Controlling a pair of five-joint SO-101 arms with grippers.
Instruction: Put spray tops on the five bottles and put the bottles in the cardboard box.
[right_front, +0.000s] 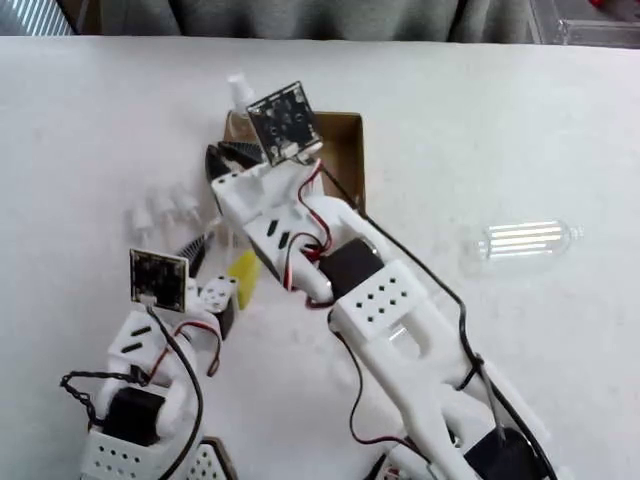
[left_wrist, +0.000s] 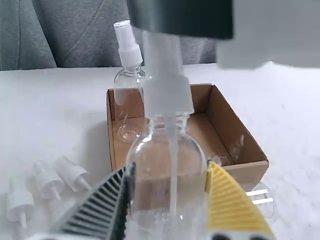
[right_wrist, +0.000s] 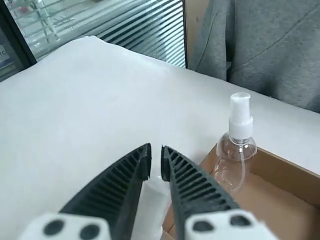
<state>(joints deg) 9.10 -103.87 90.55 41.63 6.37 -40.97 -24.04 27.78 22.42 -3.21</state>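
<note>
My left gripper (left_wrist: 167, 171) is shut on an upright clear bottle (left_wrist: 165, 165), held between its grey and yellow fingers just in front of the cardboard box (left_wrist: 235, 135). A white spray top (left_wrist: 167, 92) sits on the bottle's neck. My right gripper (right_wrist: 155, 152) comes down from above and is shut on that spray top (right_wrist: 152, 200). In the high view the right gripper (right_front: 228, 157) is at the box's (right_front: 345, 150) left corner and the left gripper (right_front: 222, 258) is just below it. A capped bottle (left_wrist: 129, 75) (right_wrist: 239, 145) stands in the box's far corner.
Three loose spray tops (left_wrist: 50, 180) (right_front: 165, 210) lie on the white table left of the box. An uncapped clear bottle (right_front: 525, 240) lies on its side far to the right. The right arm stretches diagonally across the table's middle.
</note>
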